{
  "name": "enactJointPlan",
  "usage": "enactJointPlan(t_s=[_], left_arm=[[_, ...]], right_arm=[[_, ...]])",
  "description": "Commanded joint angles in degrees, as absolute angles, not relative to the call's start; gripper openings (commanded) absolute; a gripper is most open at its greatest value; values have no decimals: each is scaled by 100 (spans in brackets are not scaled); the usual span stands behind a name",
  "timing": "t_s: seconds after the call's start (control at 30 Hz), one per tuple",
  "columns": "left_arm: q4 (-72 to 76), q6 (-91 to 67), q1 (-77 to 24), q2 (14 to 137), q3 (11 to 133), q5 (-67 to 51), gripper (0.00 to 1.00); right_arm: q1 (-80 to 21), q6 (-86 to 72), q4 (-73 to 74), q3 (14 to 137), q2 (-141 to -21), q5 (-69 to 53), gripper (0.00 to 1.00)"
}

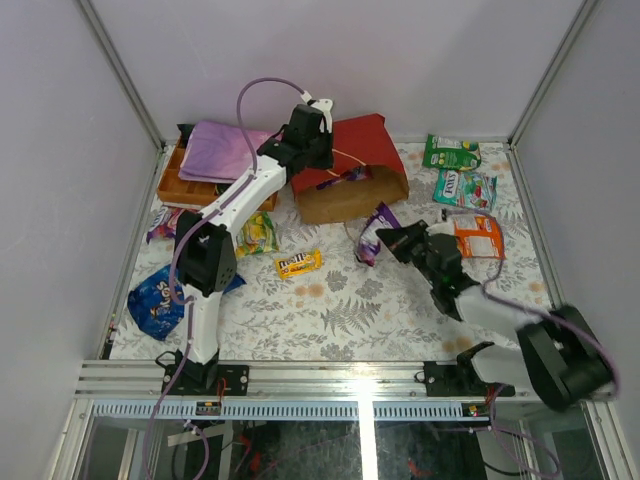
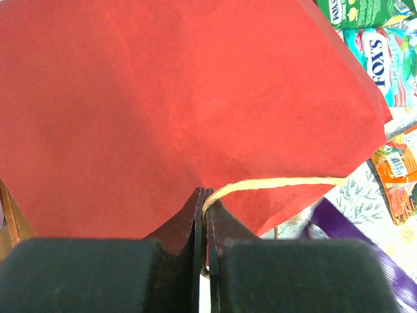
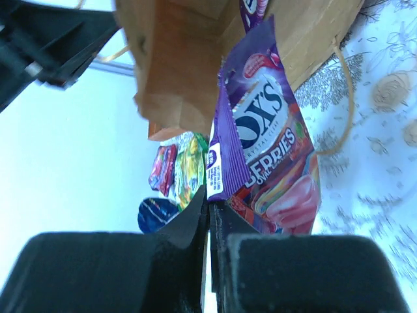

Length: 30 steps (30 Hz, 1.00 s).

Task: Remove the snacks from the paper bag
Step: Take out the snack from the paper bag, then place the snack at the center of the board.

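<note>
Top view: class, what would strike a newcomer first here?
The red paper bag lies on its side at the back, pinched by the left gripper. Just before its mouth, the right gripper holds a purple snack packet. A blue snack bag sits at the near left.

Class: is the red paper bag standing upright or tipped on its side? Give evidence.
Tipped on its side: the paper bag shows a broad red face upward, and its brown-lined mouth opens sideways, not up.

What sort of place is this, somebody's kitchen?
Likely a robot test cell, not a home: white panel walls on an aluminium frame box in the table, a left arm and right arm are bolted at its edge.
</note>
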<state>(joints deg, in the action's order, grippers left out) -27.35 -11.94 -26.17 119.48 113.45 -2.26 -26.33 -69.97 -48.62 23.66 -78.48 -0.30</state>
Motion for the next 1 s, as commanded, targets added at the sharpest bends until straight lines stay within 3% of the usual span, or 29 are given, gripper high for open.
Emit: enactJointPlan(t_s=[0.0,0.17,0.33,0.57,0.97], left_arm=[[-2626,-1155,-2555,11666,11176,-66,0],[-2514,-1168,-2558,11602,10974,-91,0],[-2454,-1190,-2557,11616,10889,-123,0],[-2417,-1171,-2560,11647,10802,-84,0],[-2443,-1092,-2548,11666,10777,-23,0]], right_arm=[[-2666,-5985,-2968,1796,-5659,-38,0],[-2665,-5706,-144,1612,-3598,-119,0],[-2664,-5961,1103,1371,-2913,-1010,0],[-2672,-5226,2039,1893,-3853,-1928,0],[-3102,-4118,2153,3033,-5969,-1866,0]])
